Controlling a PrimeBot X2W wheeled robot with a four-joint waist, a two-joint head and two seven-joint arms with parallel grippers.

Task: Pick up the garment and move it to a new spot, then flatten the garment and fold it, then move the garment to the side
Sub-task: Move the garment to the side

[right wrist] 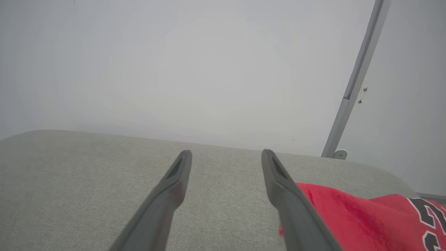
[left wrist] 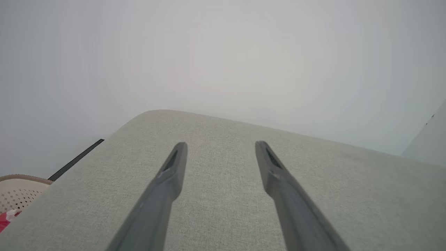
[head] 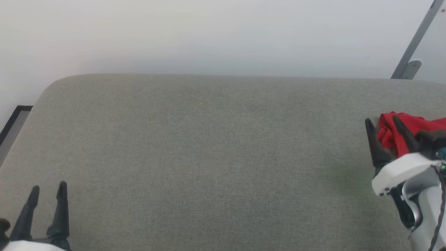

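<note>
Right wrist view looks along the right gripper (right wrist: 225,153), its fingers spread wide and empty above the right end of the grey cushion (right wrist: 87,181). The red shirt (right wrist: 348,216) lies crumpled there beside one finger; whether they touch I cannot tell. This view gives part of a dark, white-outlined number (right wrist: 430,219) on the cloth, where the head view gives just a red heap. The head view adds the left gripper (head: 48,185), likewise wide apart and empty, over the cushion's near left corner. The left wrist view shows a beige perforated basket (left wrist: 17,191) off that corner. Behind the cushion stands a pale wall (head: 209,35), with a grey bar (head: 414,42) slanting up past its far right corner.
</note>
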